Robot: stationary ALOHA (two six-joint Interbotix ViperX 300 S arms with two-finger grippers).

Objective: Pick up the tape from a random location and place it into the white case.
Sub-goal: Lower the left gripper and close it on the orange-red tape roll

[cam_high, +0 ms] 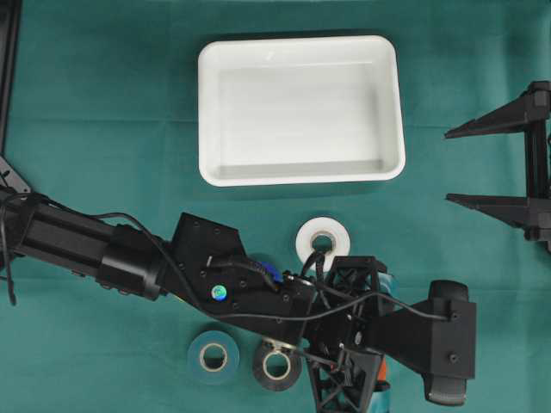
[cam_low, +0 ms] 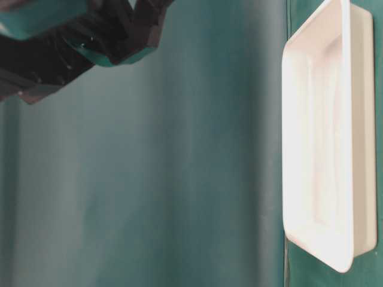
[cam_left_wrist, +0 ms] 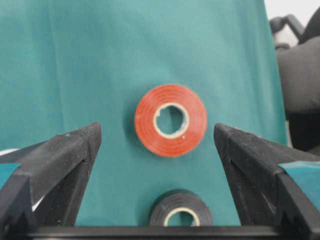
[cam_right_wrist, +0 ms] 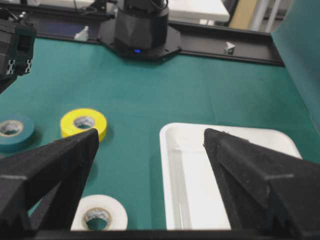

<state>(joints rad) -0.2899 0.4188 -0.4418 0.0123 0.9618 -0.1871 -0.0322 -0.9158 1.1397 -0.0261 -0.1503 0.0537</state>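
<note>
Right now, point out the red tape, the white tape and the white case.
red tape [cam_left_wrist: 171, 120]: left wrist view, on its flat face.
white tape [cam_high: 323, 241]: overhead view, on its ring.
white case [cam_high: 300, 47]: overhead view, on its far rim.

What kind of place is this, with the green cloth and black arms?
Probably a robotics lab bench: a green cloth-covered table, a shallow white plastic tray, scattered tape rolls like the red one, another arm's black base.

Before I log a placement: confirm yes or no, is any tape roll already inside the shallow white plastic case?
No, the shallow white plastic case shows only its bare floor in the overhead view.
</note>
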